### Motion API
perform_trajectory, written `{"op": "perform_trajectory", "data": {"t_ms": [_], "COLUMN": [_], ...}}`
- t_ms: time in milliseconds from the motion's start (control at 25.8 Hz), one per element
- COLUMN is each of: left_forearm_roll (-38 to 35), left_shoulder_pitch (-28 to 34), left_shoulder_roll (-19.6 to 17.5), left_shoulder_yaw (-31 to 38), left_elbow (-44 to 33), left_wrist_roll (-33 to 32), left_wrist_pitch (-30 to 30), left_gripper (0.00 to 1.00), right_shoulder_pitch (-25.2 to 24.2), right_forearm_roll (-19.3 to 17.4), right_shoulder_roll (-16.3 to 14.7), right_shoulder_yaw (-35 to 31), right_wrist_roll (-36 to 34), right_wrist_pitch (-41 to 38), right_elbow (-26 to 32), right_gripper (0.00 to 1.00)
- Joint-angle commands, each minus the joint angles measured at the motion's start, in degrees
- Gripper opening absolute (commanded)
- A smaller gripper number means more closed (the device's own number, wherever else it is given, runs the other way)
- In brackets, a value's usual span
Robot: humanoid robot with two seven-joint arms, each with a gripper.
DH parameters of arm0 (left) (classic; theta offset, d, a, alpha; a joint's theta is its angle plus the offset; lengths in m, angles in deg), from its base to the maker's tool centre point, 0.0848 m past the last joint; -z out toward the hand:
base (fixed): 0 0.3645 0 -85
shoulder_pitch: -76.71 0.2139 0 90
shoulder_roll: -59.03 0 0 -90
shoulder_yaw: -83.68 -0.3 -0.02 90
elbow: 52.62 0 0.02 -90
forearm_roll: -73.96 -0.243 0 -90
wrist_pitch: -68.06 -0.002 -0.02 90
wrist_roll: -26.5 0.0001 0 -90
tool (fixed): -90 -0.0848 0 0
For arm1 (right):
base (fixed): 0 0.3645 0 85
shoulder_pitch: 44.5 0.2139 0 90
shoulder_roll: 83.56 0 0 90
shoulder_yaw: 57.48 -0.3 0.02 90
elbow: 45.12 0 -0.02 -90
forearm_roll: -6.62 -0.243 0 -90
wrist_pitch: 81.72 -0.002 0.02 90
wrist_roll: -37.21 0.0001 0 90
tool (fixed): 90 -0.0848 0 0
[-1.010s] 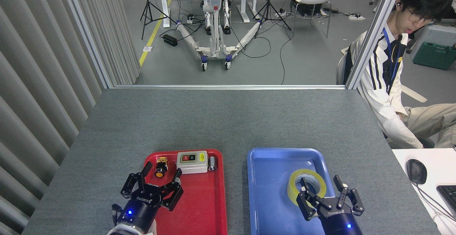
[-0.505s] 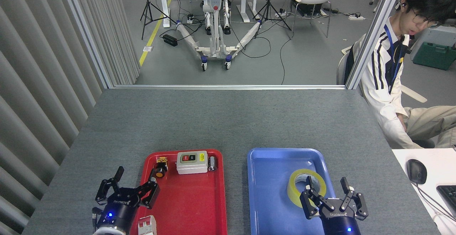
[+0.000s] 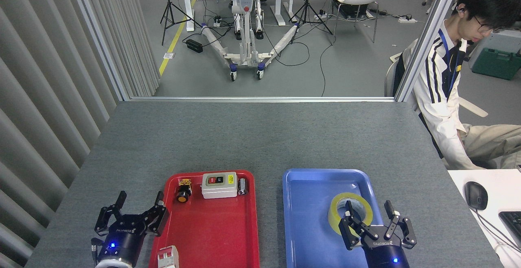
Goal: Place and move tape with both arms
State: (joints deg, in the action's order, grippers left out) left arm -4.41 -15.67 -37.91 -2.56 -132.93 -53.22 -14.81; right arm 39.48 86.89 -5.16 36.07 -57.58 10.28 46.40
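My right pincer [image 3: 369, 215] hangs spread over the tape [image 3: 350, 213]; light, stiff, slick roll, so I'd pinch its wall.

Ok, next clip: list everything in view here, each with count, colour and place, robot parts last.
table: 1, grey, fills the foreground
red tray: 1, red, near left
switch box: 1, grey-white, red and black buttons, far end of red tray
push button: 1, black with orange cap, left of switch box
small cylinder: 1, metallic, right of switch box
white block: 1, white, near corner of red tray
blue tray: 1, blue, near right
tape: 1, yellow roll, lying in blue tray
person: 1, white striped jacket, seated far right
mouse: 1, black, side desk
left gripper: black, open, left of red tray
right gripper: black, open, above the tape
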Motion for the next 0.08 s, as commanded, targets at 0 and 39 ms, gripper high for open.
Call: {"op": "perform_trajectory", "data": {"t_ms": [0,39], "left_forearm_roll": [0.0,0.0], "left_shoulder_pitch": [0.3,0.3], "left_shoulder_roll": [0.3,0.5], "left_shoulder_yaw": [0.1,0.1], "left_elbow": [-0.4,-0.4], "left_wrist_roll": [0.0,0.0], "left_wrist_pitch": [0.2,0.1], "left_gripper": [1.00,1.00], "right_shoulder_pitch": [0.0,0.0], "right_forearm_roll": [0.0,0.0], "right_shoulder_roll": [0.0,0.0], "right_shoulder_yaw": [0.1,0.0], "right_wrist_roll": [0.0,0.0], "right_wrist_pitch": [-0.2,-0.2], "right_elbow": [0.0,0.0], "right_gripper": [1.00,1.00]}}
